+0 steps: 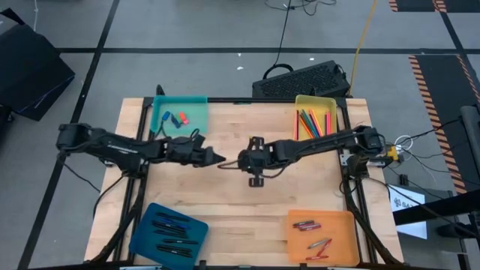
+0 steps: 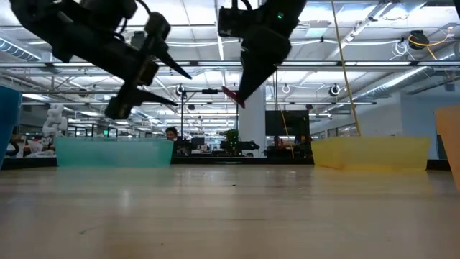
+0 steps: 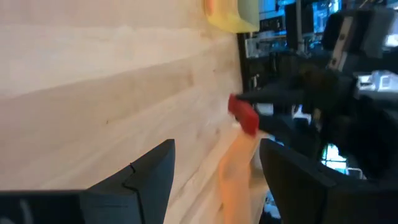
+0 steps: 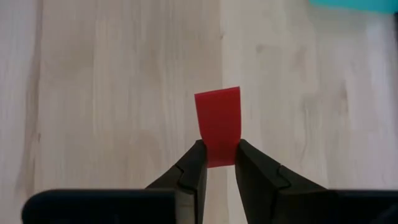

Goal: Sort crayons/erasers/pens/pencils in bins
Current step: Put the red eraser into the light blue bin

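A small red eraser (image 4: 217, 121) hangs in the air over the middle of the table, with my right gripper (image 4: 217, 165) shut on it. My left gripper (image 3: 214, 171) is open and points at the eraser (image 3: 244, 115) from the table's left, a short way off, touching nothing. In the high view the two grippers' tips nearly meet, left (image 1: 216, 160) and right (image 1: 231, 164). The teal bin (image 1: 196, 101) at the far left holds a few erasers (image 1: 174, 118). My right gripper pinches the red eraser's near end (image 4: 217, 155) between its two fingertips. Most of the block sticks out past them. The fingers slant down toward the table's left. The eraser (image 2: 233, 96) is lifted well clear of the table.
The yellow bin (image 1: 315, 100) at the far right holds pencils (image 1: 311, 122). The dark blue bin (image 1: 144, 229) at the near left holds pens. The orange bin (image 1: 341, 221) at the near right holds crayons. A black keyboard (image 1: 300, 81) lies beyond the far edge.
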Motion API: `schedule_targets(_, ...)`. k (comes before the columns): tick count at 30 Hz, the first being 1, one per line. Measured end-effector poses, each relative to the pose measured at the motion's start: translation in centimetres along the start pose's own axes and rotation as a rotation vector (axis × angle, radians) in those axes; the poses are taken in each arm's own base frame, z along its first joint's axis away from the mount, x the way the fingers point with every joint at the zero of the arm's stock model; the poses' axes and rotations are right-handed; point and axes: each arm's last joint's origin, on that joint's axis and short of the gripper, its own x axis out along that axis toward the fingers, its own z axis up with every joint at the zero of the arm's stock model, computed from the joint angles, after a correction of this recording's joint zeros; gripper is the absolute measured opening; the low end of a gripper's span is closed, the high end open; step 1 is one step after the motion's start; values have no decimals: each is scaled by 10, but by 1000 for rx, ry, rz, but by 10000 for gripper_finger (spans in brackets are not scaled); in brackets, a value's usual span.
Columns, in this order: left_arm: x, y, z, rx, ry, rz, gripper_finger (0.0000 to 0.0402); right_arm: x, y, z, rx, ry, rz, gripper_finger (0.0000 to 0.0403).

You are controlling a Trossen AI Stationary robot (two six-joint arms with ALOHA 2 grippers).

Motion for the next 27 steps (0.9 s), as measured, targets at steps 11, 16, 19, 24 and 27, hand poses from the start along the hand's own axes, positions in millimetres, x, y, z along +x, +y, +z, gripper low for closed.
schedule_targets(11, 52, -20, 26, 35, 50, -63, 237, 4, -15, 9, 42, -85, -18, 67)
schedule_targets(16, 66, -32, 29, 55, 62, -60, 235, 5, -20, 7, 58, -62, -24, 67)
schedule_targets(19, 67, -30, 29, 52, 83, -20, 216, 5, -20, 5, 65, -43, -23, 67)
schedule_targets(24, 67, -28, 29, 57, 97, -6, 138, 5, -20, 4, 82, -37, -23, 67)
schedule_targets(27, 67, -27, 29, 71, 82, 3, 82, 4, -19, 6, 76, -58, -20, 68)
